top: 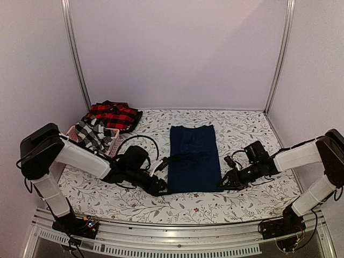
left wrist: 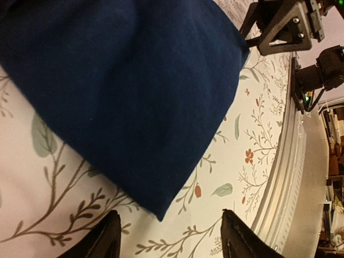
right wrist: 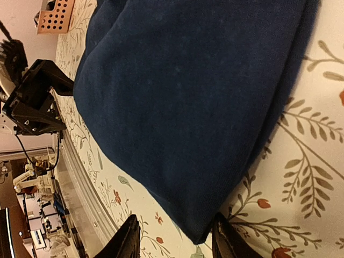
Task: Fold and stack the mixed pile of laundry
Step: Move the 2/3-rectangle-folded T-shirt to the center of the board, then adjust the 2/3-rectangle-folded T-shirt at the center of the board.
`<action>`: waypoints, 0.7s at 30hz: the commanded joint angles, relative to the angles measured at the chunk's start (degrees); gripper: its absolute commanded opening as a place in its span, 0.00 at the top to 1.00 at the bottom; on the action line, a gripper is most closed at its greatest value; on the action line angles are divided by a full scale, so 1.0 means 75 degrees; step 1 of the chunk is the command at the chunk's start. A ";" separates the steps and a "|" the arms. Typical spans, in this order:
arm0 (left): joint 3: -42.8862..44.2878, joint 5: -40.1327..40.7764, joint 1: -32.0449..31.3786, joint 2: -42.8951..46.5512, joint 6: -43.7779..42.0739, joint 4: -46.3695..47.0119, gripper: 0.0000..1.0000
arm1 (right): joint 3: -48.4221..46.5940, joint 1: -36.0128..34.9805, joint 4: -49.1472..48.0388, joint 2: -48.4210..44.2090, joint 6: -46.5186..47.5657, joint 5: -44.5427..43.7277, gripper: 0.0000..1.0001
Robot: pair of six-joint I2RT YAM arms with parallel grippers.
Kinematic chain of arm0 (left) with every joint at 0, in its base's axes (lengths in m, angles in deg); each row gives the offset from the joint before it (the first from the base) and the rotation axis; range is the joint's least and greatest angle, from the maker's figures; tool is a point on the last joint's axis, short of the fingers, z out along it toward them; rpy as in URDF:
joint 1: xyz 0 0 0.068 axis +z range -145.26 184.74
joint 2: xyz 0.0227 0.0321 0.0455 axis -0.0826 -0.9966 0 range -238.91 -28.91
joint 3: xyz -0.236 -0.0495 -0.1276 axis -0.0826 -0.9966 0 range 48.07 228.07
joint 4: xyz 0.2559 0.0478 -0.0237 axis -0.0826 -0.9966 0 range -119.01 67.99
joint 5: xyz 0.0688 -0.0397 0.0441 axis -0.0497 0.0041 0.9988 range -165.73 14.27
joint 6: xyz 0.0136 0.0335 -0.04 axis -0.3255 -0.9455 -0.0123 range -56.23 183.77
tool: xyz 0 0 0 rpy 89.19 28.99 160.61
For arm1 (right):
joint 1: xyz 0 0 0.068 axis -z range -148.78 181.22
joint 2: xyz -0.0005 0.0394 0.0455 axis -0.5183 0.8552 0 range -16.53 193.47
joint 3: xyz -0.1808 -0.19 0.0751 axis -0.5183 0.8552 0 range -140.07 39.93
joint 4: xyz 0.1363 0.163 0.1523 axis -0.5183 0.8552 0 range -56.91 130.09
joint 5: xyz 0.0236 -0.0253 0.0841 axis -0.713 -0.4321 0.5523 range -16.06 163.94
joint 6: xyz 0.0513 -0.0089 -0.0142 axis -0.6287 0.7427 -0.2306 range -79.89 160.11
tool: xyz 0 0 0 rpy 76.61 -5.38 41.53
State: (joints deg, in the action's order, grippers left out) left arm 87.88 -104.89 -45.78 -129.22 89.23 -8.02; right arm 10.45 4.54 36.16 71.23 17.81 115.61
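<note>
Left gripper (left wrist: 169, 228) and right gripper (right wrist: 174, 232), jaws apart and empty, flank the near corners of the navy blue trousers (top: 193, 158); uneven pinches would likely skew the fold.

My left wrist camera gives me only the two tips of the left pincer (left wrist: 171, 226) at the bottom edge; everything behind them is out of frame. The navy blue trousers (left wrist: 123, 91) run off the top and left edges, so I see only two corners. The right pincer (left wrist: 279, 24) is clipped by the top edge there. On the right wrist view, the trousers' corner comes down beside the fingers (right wrist: 127, 239) (whether cloth touches the right-hand one, I can't tell), and the pink basket (right wrist: 55, 14) is cut by the top edge. From above, the left arm (top: 80, 157) covers part of the basket and of the checked shirt (top: 91, 133) lying in it, and both pincers' tips are too dark and small to read.
</note>
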 commanded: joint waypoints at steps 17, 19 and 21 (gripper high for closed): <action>0.2565 0.1702 0.1108 -0.1458 -0.3199 -0.0427 0.29 | -0.2381 0.0264 0.0147 0.0321 0.0575 -0.0698 0.50; 0.2828 0.1858 0.1104 -0.1736 -0.3273 -0.0364 0.29 | -0.2415 0.0253 0.0041 0.0423 0.0583 -0.0650 0.50; 0.3167 0.2102 0.1164 -0.1957 -0.3273 -0.0310 0.29 | -0.2443 0.0242 -0.0020 0.0526 0.0561 -0.0607 0.50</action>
State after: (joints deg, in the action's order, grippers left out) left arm 107.33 -91.45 -37.50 -141.46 68.37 -10.79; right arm -5.85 6.79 38.13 73.86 21.17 109.21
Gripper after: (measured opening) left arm 0.715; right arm 0.500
